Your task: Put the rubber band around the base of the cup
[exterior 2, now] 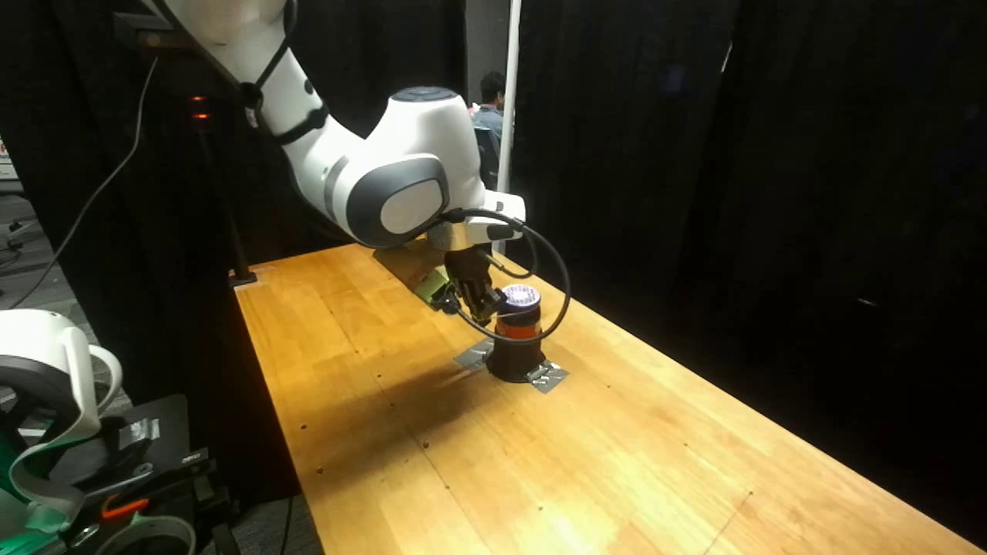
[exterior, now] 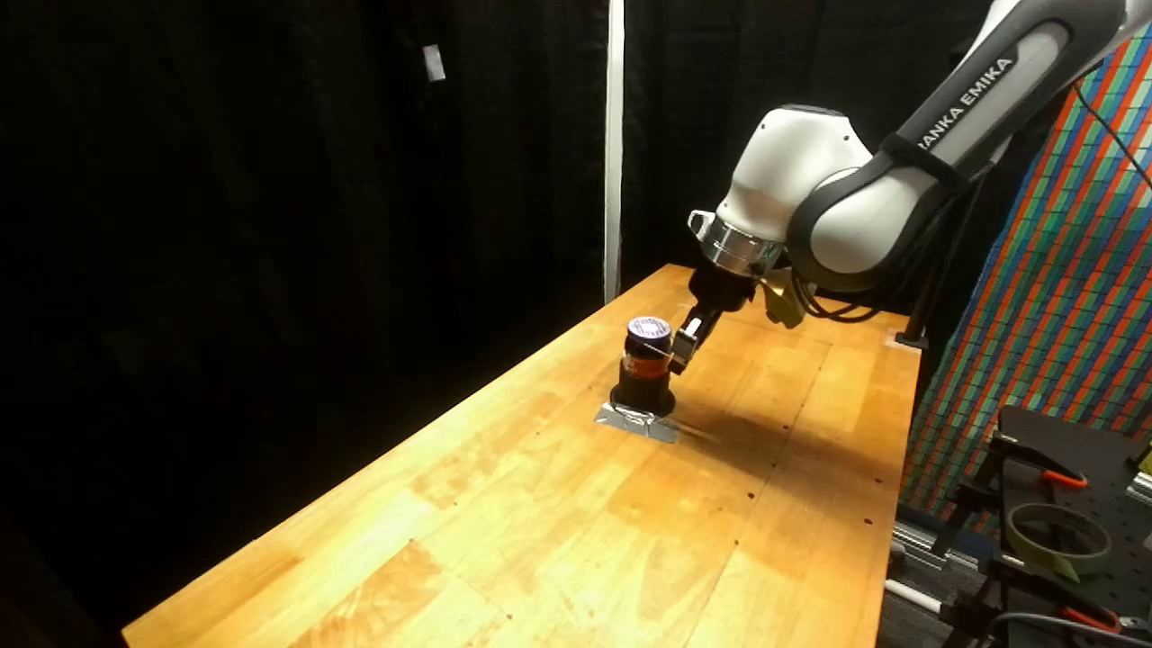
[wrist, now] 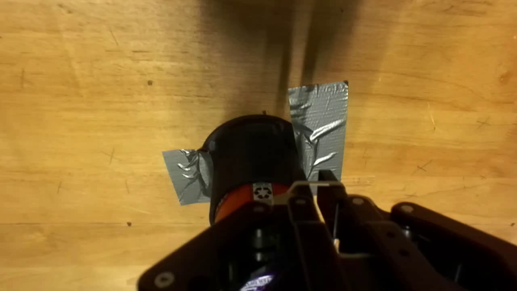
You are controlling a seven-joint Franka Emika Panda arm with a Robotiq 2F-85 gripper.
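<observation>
The cup (exterior: 645,367) is a dark upright cylinder with an orange-red band and a white printed top. It also shows in an exterior view (exterior 2: 515,364) and the wrist view (wrist: 254,161). A thin pale rubber band (exterior: 655,348) runs from the cup's upper part to my gripper (exterior: 681,360). In the wrist view, the rubber band (wrist: 319,184) crosses both fingertips. My gripper (wrist: 316,189) is close beside the cup's upper part, fingers pointing down. A narrow gap shows between the fingers; whether they pinch the band is unclear. The band's far side is hidden.
Silver tape (wrist: 321,125) fixes the cup's base to the wooden table (exterior: 540,531), with another piece (wrist: 181,178) opposite. A looped black cable (exterior 2: 567,285) on the wrist hangs in front of the cup in an exterior view. Side carts with tape rolls (exterior: 1057,540) stand off the table.
</observation>
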